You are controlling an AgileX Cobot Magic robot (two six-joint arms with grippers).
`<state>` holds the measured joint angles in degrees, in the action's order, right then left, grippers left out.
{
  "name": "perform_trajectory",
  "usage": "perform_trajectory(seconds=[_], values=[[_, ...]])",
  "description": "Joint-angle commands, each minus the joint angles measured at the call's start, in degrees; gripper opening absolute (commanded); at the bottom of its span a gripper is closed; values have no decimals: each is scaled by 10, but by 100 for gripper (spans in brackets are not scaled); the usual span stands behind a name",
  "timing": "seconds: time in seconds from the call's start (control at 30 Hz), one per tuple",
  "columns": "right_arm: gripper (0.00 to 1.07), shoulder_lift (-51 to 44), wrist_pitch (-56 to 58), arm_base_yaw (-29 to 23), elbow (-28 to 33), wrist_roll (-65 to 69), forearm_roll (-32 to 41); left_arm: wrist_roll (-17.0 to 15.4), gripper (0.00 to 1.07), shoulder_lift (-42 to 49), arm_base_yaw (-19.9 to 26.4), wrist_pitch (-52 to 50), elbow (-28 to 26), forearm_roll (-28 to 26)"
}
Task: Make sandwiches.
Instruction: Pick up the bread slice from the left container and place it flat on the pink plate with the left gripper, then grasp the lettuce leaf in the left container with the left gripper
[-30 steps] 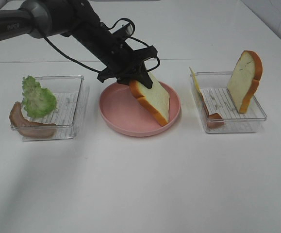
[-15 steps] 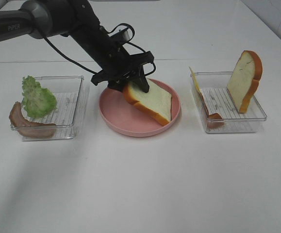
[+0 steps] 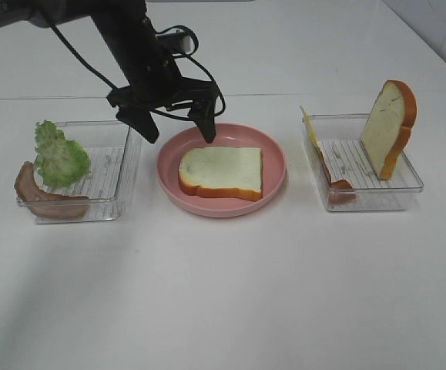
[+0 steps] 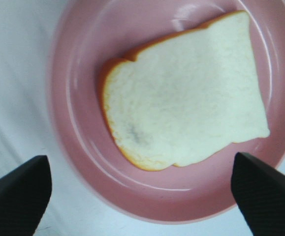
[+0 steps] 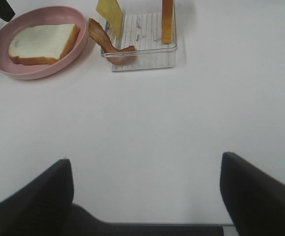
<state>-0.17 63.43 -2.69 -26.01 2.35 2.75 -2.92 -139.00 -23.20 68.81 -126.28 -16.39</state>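
White table (image 3: 223, 293) filling the high frame, lower half all bare surface, far edge cut off at the top. Left arm (image 3: 122, 38) slanting in from the upper left, base cropped out. Pink plate (image 3: 169, 166) at frame centre, clear trays either side, left tray (image 3: 124, 154) and right tray (image 3: 407, 183), each near the plate but apart. Left gripper (image 3: 179, 137) above the plate's upper-left rim, jaws spread wide, gripping nothing, tips clear of the bread. One bread slice (image 3: 221, 171) flat in the plate; second slice (image 3: 390, 127) propped upright at the right tray's far right. Lettuce leaf (image 3: 59, 158) at the left tray's left wall, bacon strip (image 3: 41, 200) draped over its lower-left corner. Only in the right wrist view: right gripper (image 5: 147, 191), fingers wide apart over bare table, holding nothing. Clearer there too: cheese square (image 5: 109, 12) and another bacon piece (image 5: 108, 42) at the right tray's plate-side wall. Left wrist view: plate and slice only, fingertips cropped at the lower corners.
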Motion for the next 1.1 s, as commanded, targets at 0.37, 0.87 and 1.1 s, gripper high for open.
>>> perform_trajectory(seconds=[0.37, 0.87, 1.1], values=[[79, -13, -5, 1, 2, -5, -1, -2, 91, 163, 42, 68, 73, 181], [79, -13, -5, 1, 2, -5, -1, 25, 91, 186, 171, 65, 130, 190], [79, -13, -5, 1, 2, -5, -1, 25, 91, 139, 173, 38, 128, 178]])
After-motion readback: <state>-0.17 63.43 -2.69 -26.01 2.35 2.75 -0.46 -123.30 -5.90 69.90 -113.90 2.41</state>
